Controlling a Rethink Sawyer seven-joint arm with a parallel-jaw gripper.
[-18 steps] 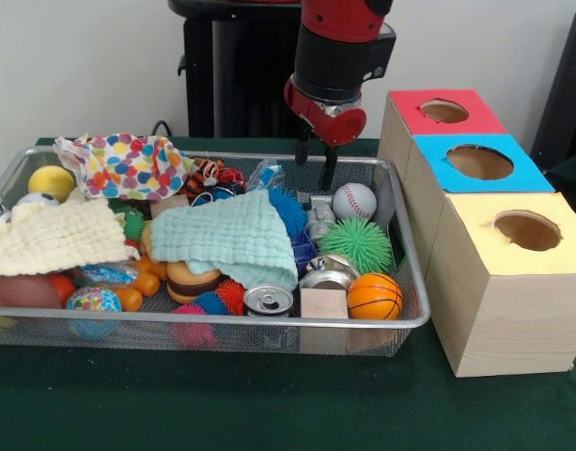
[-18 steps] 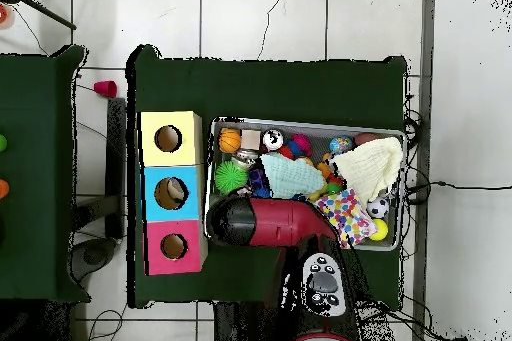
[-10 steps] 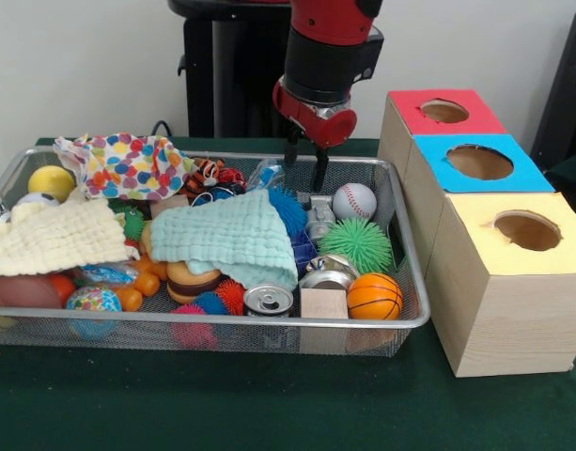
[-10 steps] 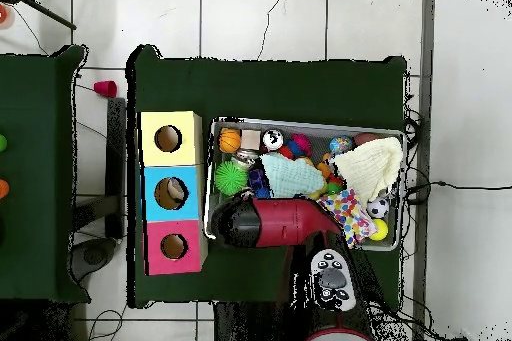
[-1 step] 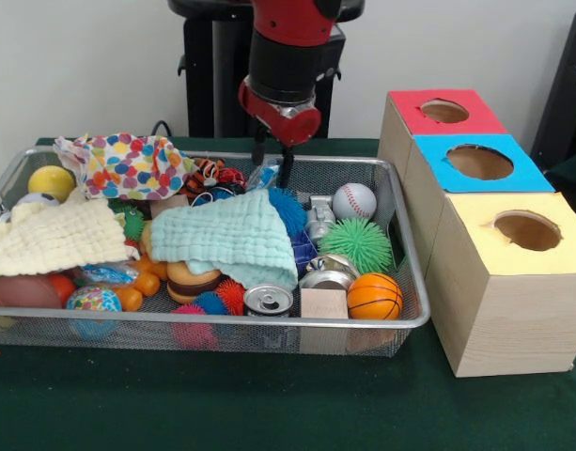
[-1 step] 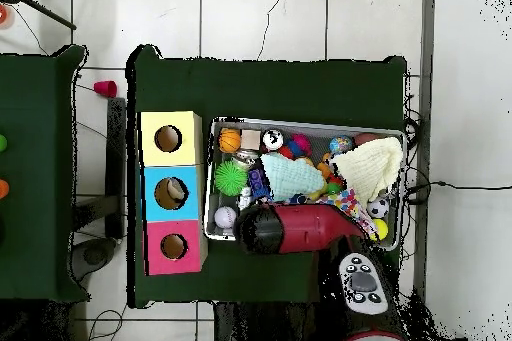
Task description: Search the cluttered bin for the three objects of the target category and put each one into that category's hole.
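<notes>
A wire bin (image 5: 100,324) holds mixed clutter. At its right end lie a baseball (image 5: 353,200), a green spiky ball (image 5: 360,242), a small basketball (image 5: 374,296), two metal cans (image 5: 268,300) and a wooden block (image 5: 323,303). A teal cloth (image 5: 233,235) covers the middle. My gripper (image 5: 272,167) hangs open over the bin's far side, just above the teal cloth's back edge, with nothing between its fingers. In the overhead view the arm's head (image 6: 262,229) hides the gripper, with the baseball (image 6: 226,217) beside it.
Three wooden boxes stand right of the bin, with red (image 5: 444,111), blue (image 5: 480,162) and yellow (image 5: 526,229) holed tops. A cream cloth (image 5: 48,235), a polka-dot cloth (image 5: 128,164) and a yellow ball (image 5: 51,180) fill the bin's left end. Something sits inside the blue box's hole (image 6: 172,193).
My gripper has travelled left in the front view along the bin's far side, from near the baseball to above the teal cloth. It stays open and empty. Objects have not moved.
</notes>
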